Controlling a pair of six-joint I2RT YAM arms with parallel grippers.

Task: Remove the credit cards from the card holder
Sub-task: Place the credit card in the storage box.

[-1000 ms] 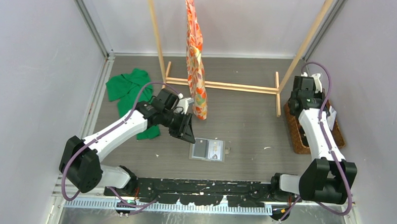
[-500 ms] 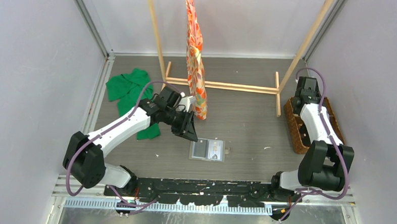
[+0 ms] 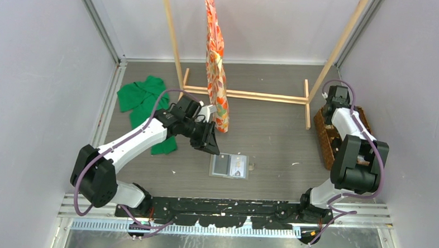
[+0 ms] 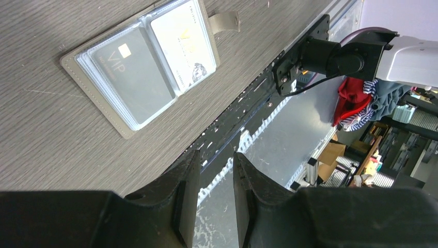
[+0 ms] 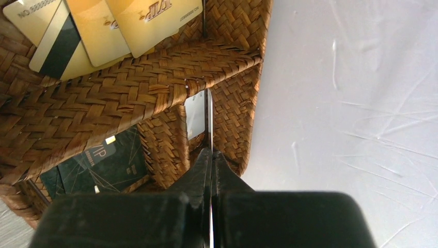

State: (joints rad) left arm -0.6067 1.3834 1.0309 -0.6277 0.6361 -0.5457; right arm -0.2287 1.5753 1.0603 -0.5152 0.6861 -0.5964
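Note:
The grey card holder (image 3: 229,165) lies open on the table, a dark VIP card (image 4: 131,72) and a white card (image 4: 183,44) in its clear pockets. My left gripper (image 3: 209,143) hovers just to its upper left, open, with nothing between its fingers (image 4: 216,155). My right gripper (image 3: 330,113) is at the far end of the wicker basket (image 3: 325,144), shut on a thin credit card (image 5: 208,119) seen edge-on, which points down into a basket compartment (image 5: 210,151). Gold cards (image 5: 103,26) and a dark card (image 5: 98,165) lie in other compartments.
A green cloth (image 3: 143,98) lies at the back left. A wooden rack (image 3: 246,94) with a hanging orange patterned cloth (image 3: 215,62) stands behind the card holder. The basket sits against the right wall (image 5: 351,93).
My right arm has lowered its gripper to the basket. The left gripper has hardly shifted.

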